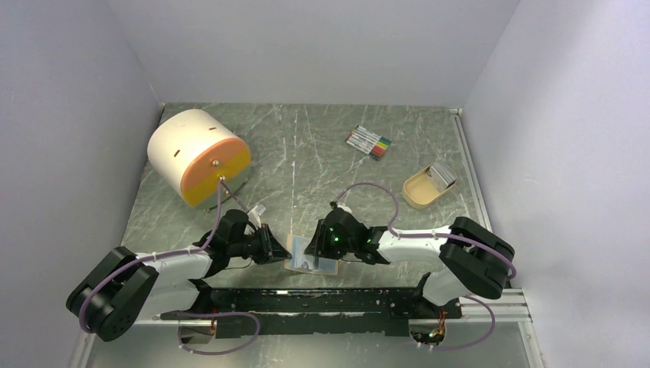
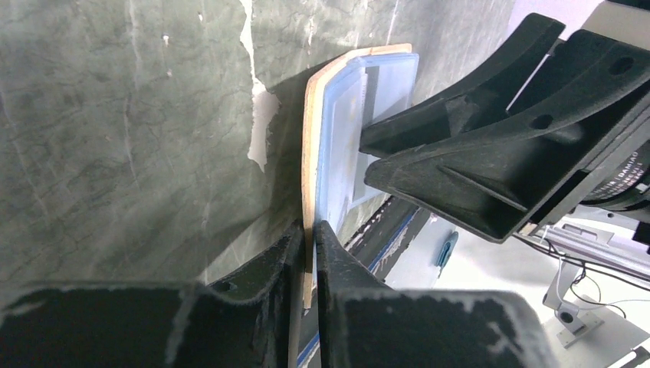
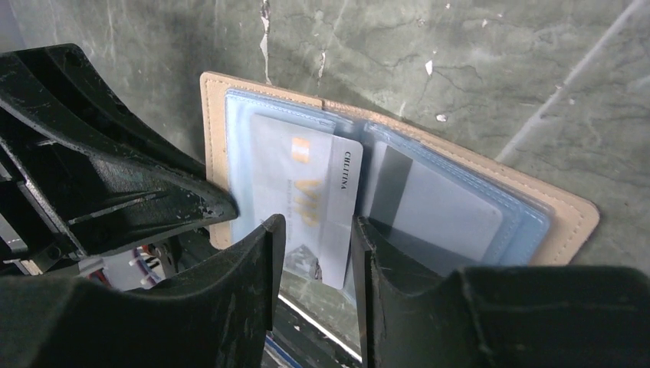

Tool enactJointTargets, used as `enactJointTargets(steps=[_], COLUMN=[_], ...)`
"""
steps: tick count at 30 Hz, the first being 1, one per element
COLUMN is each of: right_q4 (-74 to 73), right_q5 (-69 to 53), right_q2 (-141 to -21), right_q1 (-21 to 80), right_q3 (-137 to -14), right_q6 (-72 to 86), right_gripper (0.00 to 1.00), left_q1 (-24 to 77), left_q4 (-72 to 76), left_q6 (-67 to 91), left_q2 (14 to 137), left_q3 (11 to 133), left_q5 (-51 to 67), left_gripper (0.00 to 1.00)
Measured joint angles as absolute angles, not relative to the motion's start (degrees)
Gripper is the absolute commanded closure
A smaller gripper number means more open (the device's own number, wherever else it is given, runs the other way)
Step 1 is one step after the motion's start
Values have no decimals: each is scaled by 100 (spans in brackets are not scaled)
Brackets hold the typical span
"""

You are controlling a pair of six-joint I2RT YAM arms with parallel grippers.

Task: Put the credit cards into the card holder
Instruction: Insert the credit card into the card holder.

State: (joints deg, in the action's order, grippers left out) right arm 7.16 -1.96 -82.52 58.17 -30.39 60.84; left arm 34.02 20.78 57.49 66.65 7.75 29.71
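Note:
The card holder [image 3: 398, 134] lies open near the table's front edge, tan cover down and blue-clear sleeves up. One whitish credit card [image 3: 306, 184] with gold lettering sits partly in its left sleeve, the near end sticking out. A greyer card [image 3: 437, 211] with a dark band lies inside the right sleeve. My right gripper [image 3: 316, 226] is open, its fingers straddling the protruding card's near end without clamping it. My left gripper [image 2: 309, 231] is shut on the tan edge of the card holder [image 2: 337, 115]. In the top view both grippers meet over the card holder [image 1: 326, 267].
A tan open tray [image 1: 420, 192] at the right holds more cards [image 1: 443, 175]. A bundle of marker pens [image 1: 369, 142] lies at the back. A white and orange drum [image 1: 199, 157] stands at the left. The table's front rail [image 1: 322, 299] runs just below the card holder.

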Motion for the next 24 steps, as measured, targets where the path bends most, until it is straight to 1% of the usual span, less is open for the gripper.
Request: enactJointTargets(steps=[9,15,17,20,24], right_q4=[1337,1809,2034,2305,2504], right_q5=[-215,-331,-423,-519,-624], right_q2=[-8501,-8665,-8759,-8818,-8818], right_q1=[5826,5824,5824,5824,5824], right_q3=[-2945,-2867,-2838,-2777,-2718], right_q6=[6077,6051,6045,6055,6062], right_gripper=[60,63,63,63,63], left_q1=[3448,3476,3485,3500,3507], left_q4=[2102,1935,1772,1520,1369], left_q6=[5795,5819,5837,5857,5876], left_q2=[6567,6390,6158,5741,5417], left_q3=[775,775,775,775,775], left_q5=[2985,2969,2950,2869,2786], left_gripper=[85,86,85,77,78])
